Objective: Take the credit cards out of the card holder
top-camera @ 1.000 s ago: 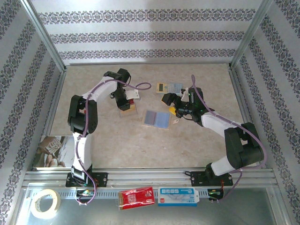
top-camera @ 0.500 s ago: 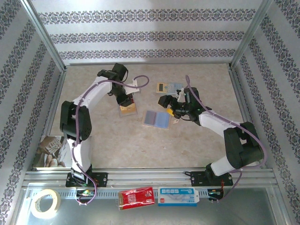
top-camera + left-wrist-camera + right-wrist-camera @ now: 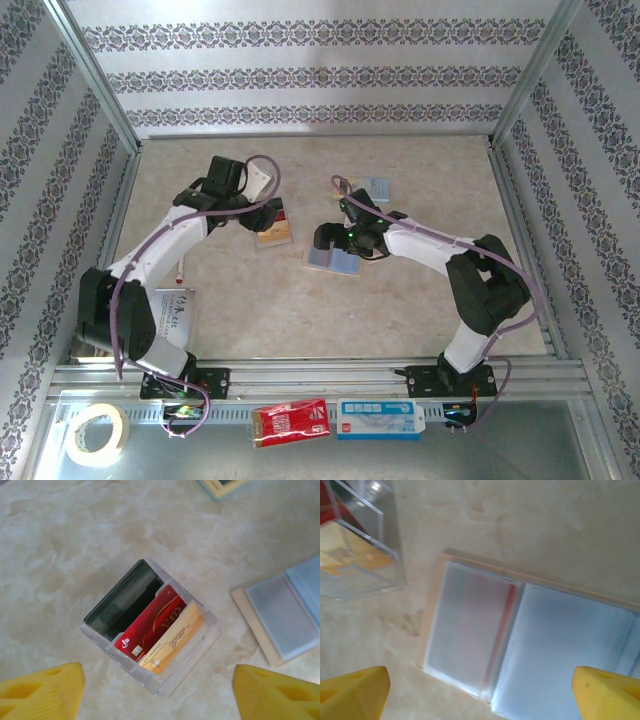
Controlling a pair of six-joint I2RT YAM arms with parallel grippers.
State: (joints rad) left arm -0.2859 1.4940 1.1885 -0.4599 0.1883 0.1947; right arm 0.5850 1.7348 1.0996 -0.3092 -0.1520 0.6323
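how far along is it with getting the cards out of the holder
Done: a red card and a gold card stand in the clear box, out of the card holder, which lies open. In hand: nothing; the right fingers are spread above the holder, the left fingers above the box. Left: a reddish shape, probably another card, shows inside one sleeve.

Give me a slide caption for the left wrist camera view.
Open left gripper above a clear box holding a red card and a gold card, open card holder alongside.

Clear box (image 3: 207, 626) just beside open card holder (image 3: 570, 650) — narrow gap between, bare table (image 3: 330, 310) nearer the bases
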